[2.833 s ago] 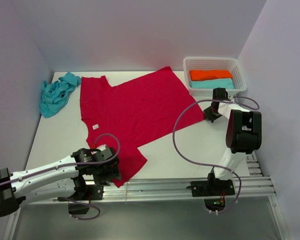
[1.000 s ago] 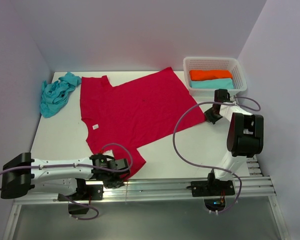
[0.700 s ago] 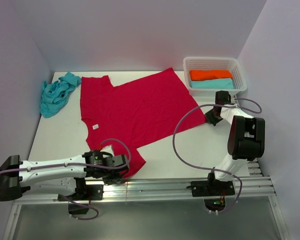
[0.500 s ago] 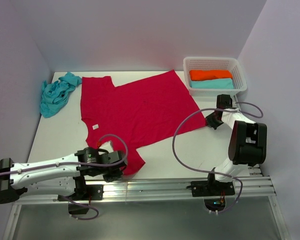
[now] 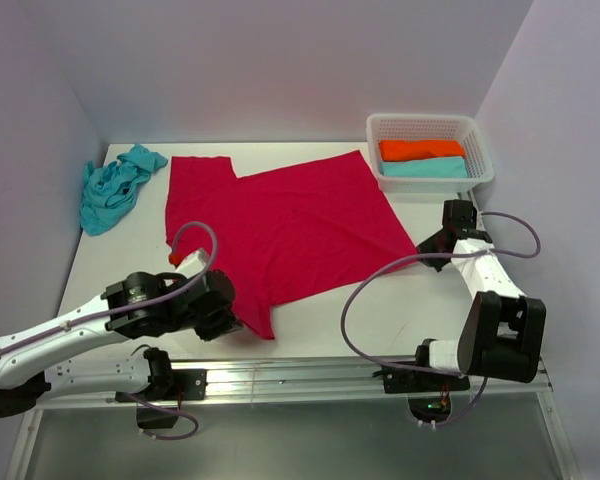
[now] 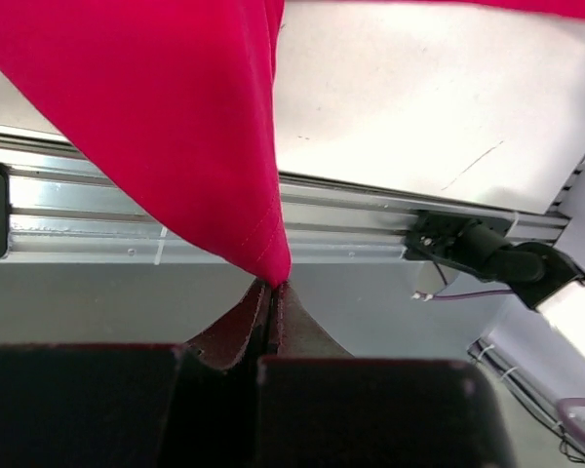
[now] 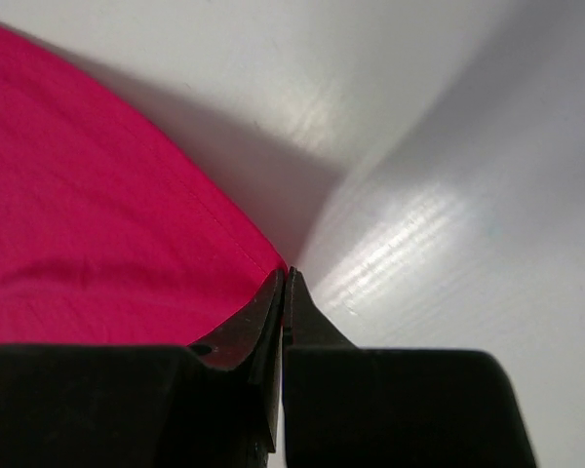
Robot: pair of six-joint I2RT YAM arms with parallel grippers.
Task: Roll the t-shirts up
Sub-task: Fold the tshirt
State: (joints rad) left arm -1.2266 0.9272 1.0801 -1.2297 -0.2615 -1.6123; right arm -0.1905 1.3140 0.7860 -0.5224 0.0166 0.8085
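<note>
A crumpled turquoise cotton t-shirt [image 5: 115, 185] sits far beyond the left gripper [image 5: 238, 318] and to its left, well apart from it and untouched.

In the left wrist view the left gripper [image 6: 271, 291] has its jaws pressed together on the lowest tip of the crimson red cotton t-shirt [image 6: 166, 127], and the cloth fans up and away from the fingertips. Behind that tip lie a silver aluminium rail [image 6: 370, 200] and the white table top [image 6: 419, 88].

Seen from above, the red t-shirt [image 5: 280, 225] is spread flat in the middle of the table [image 5: 380, 300], beyond the left fingers and to their right. Its near edge slants from the left pinch up to the right one, so that edge is the long axis strung between the two arms. Each arm is nearest its own corner.

The right gripper [image 5: 427, 243] is closed too. Its wrist view shows the tips [image 7: 284, 281] nipping the shirt's pointed corner [image 7: 97, 195], with cloth to the left of the fingers and bare table to the right.

Rolling looks not yet begun. I judge the next move depends on both pinches keeping that edge taut.

Beyond the right fingers stands a white plastic lattice basket [image 5: 435, 183] holding an orange folded cloth [image 5: 420, 149] and a turquoise folded cloth [image 5: 425, 169].

No brand, label or writing can be read.
</note>
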